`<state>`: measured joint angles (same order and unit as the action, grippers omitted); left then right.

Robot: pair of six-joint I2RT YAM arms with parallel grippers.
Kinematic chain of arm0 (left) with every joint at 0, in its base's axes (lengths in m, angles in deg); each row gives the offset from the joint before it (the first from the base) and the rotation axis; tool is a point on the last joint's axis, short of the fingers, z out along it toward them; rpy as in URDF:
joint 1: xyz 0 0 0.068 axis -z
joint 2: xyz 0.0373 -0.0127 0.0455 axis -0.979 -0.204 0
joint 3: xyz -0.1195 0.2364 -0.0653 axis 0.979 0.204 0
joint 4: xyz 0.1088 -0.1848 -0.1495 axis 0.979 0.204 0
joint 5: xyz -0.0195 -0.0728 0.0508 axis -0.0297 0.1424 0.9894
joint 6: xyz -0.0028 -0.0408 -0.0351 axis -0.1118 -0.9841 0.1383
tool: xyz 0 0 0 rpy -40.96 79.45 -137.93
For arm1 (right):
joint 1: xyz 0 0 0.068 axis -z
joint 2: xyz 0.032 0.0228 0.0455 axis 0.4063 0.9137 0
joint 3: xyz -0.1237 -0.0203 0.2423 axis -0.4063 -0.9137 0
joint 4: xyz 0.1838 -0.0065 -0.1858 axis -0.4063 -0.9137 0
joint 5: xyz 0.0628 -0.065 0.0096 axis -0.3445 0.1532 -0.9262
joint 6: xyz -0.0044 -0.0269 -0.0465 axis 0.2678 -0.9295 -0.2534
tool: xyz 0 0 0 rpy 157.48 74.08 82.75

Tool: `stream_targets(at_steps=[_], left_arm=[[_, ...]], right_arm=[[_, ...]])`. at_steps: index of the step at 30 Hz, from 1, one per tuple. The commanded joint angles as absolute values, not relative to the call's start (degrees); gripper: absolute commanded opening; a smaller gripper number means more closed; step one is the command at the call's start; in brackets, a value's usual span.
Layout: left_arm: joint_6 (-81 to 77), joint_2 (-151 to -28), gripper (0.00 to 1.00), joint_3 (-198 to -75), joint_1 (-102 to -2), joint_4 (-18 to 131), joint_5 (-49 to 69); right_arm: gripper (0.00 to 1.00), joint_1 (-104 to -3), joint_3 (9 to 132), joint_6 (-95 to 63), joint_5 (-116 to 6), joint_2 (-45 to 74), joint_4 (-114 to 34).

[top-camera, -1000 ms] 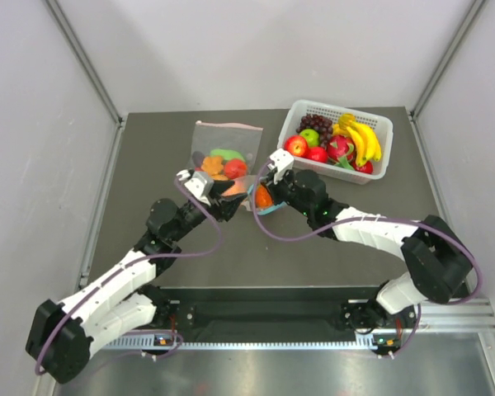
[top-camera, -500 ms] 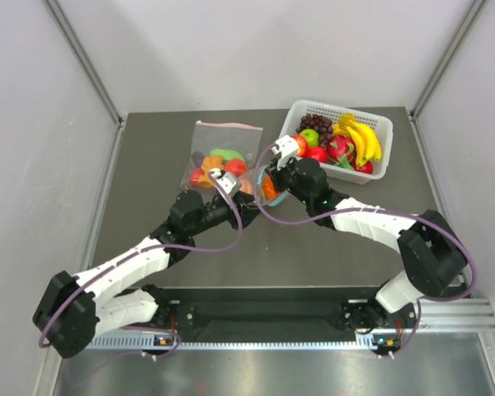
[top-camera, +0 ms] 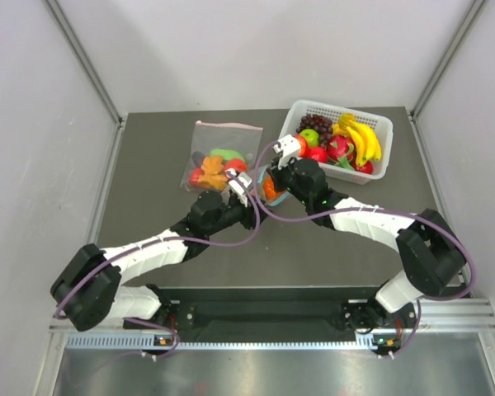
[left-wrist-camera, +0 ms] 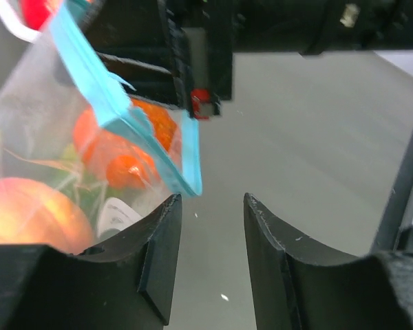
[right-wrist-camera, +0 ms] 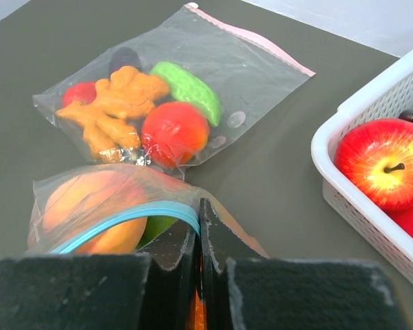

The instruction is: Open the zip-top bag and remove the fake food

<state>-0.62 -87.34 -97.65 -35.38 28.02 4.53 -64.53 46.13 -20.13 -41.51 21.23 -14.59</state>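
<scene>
The zip-top bag [right-wrist-camera: 117, 218], small and clear with a teal strip, hangs from my right gripper [right-wrist-camera: 199, 206], which is shut on the strip's end. In the top view the bag [top-camera: 267, 191] is near the table's middle, just under the right gripper [top-camera: 274, 175]. Fake food shows inside: a peach piece [right-wrist-camera: 82, 199], a green piece [right-wrist-camera: 158, 225] and an orange piece [left-wrist-camera: 117, 148]. My left gripper [left-wrist-camera: 212, 201] is open and empty. The bag's teal corner [left-wrist-camera: 182, 175] sits just above its left finger [left-wrist-camera: 158, 240]. In the top view the left gripper [top-camera: 252, 193] is right beside the bag.
A larger clear bag [top-camera: 224, 148] with a pink-red strip lies flat behind, holding a brown gingerbread-shaped piece [right-wrist-camera: 113, 110] and other pieces. A white basket [top-camera: 379, 122] of fruit stands at the back right; its rim [right-wrist-camera: 372, 93] shows close on the right wrist view's right.
My left arm has swung right and down, bringing its open gripper up to the small bag. My right gripper, still shut on the bag, shifted slightly back.
</scene>
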Motion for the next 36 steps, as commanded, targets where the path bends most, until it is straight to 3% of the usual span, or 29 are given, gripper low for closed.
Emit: stream_targets(at_steps=[1,12,16,21,22,25,26,27,28,36], left_arm=[[-3.34,-89.12,0.47,-98.19,-35.16,19.54,9.10],[-2.99,-94.57,0.45,-101.53,-33.49,21.04,21.85],[-4.22,-94.13,0.54,-100.65,-32.44,18.14,21.59],[-4.58,-95.71,0.54,-101.96,-31.91,18.21,23.25],[-4.14,-96.41,0.52,-102.31,-31.56,18.74,23.78],[-3.35,-97.03,0.33,-103.20,-30.86,20.42,25.63],[-3.17,-97.21,0.25,-103.28,-30.68,20.68,26.07],[-3.08,-97.12,0.09,-103.20,-30.68,20.94,26.33],[-2.73,-96.86,0.03,-103.20,-30.59,21.21,26.51],[2.19,-87.82,0.00,-105.03,-30.42,34.54,26.25]], right_arm=[[0.00,-64.05,47.52,-19.05,-41.18,19.00,-11.81],[0.00,-64.76,43.38,-19.49,-42.06,15.58,-10.49],[0.00,-64.93,42.42,-19.67,-41.89,15.31,-10.32],[0.00,-65.11,41.63,-19.58,-41.62,15.05,-9.88],[0.00,-65.02,41.10,-19.49,-41.62,14.79,-9.62],[0.00,-65.02,39.78,-19.67,-41.62,13.47,-9.35],[0.00,-65.02,39.52,-19.67,-41.54,13.03,-9.35],[0.00,-65.02,39.17,-19.67,-41.45,12.16,-9.35],[0.00,-65.11,38.47,-19.84,-41.62,11.62,-9.35],[0.00,-65.11,35.39,-19.85,-46.54,6.79,-11.28]])
